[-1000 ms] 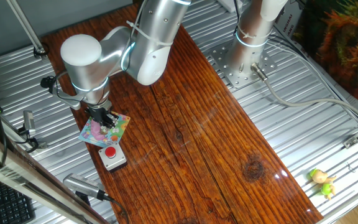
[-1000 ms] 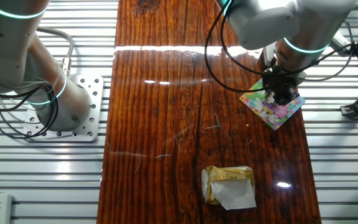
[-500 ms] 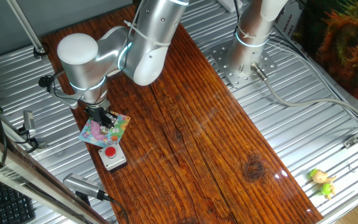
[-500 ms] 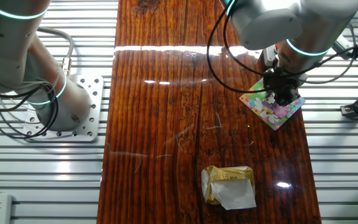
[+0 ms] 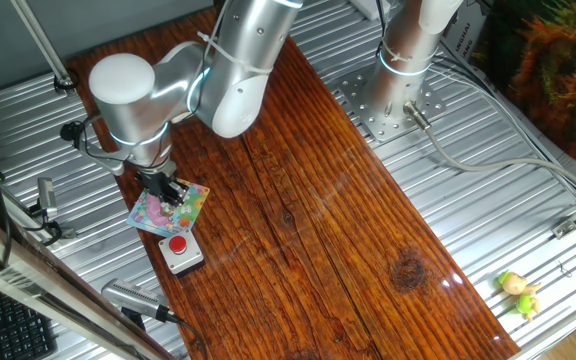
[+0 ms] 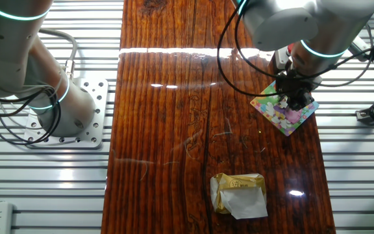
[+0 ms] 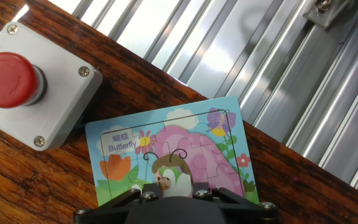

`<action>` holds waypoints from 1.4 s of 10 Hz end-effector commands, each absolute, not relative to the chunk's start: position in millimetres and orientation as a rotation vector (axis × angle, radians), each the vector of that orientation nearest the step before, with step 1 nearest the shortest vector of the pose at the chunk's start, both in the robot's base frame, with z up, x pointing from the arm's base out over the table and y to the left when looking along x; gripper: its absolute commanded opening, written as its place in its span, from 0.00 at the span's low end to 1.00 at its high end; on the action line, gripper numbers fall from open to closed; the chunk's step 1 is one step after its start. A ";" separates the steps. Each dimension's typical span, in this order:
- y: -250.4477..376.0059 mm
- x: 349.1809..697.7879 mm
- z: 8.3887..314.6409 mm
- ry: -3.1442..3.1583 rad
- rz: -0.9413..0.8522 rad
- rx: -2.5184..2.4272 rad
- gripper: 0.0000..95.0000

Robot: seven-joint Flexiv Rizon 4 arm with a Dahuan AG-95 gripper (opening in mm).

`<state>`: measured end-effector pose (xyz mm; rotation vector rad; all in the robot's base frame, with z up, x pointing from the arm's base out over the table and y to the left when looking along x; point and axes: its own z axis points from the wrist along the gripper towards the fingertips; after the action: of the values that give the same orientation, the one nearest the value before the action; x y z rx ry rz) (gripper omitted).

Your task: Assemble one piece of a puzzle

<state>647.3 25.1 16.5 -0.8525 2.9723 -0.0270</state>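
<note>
Gripper (image 5: 170, 192) sits low over the puzzle (image 5: 156, 215); finger gap hidden, can't tell if it holds anything. Puzzle lies at the wooden table (image 5: 318, 220) edge, grey button box (image 5: 179, 251) just beside it. Open wood toward 3 o'clock in one fixed view.

A robotics lab bench — the dark reddish wooden plank surface (image 5: 318, 210) lies on a ribbed aluminium table frame (image 5: 528, 200), and a second silver robot arm (image 5: 413, 40) stands bolted to a perforated metal base plate (image 5: 383, 105). A grey box with a red emergency-stop button (image 7: 23, 87) and trailing grey cables (image 5: 488, 165) mark it as a test rig — not a home.
</note>
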 end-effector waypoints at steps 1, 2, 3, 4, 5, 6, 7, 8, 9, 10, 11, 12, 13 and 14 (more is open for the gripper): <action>25.1 647.4 18.2 2.976 -0.026 -0.850 0.00; 25.1 647.5 18.7 2.978 -0.027 -0.847 0.00; 25.0 647.7 19.4 2.979 -0.025 -0.842 0.00; 25.1 647.9 19.7 2.980 -0.025 -0.837 0.00; 25.2 648.2 20.2 2.982 -0.026 -0.831 0.00; 25.3 648.7 21.7 2.986 -0.028 -0.821 0.00; 25.3 648.7 21.9 2.986 -0.027 -0.820 0.00; 25.3 648.7 22.1 2.985 -0.028 -0.819 0.00; 25.3 648.7 22.1 2.989 -0.039 -0.807 0.00; 25.2 648.7 22.2 2.989 -0.044 -0.781 0.00; 24.8 648.7 22.3 2.992 -0.050 -0.761 0.00; 23.8 648.8 22.7 2.994 -0.057 -0.746 0.00; 21.1 648.8 23.9 2.999 -0.063 -0.724 0.00; 16.8 648.8 25.8 2.998 -0.062 -0.715 0.00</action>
<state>649.1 15.4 25.8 -0.7077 3.0004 -0.0671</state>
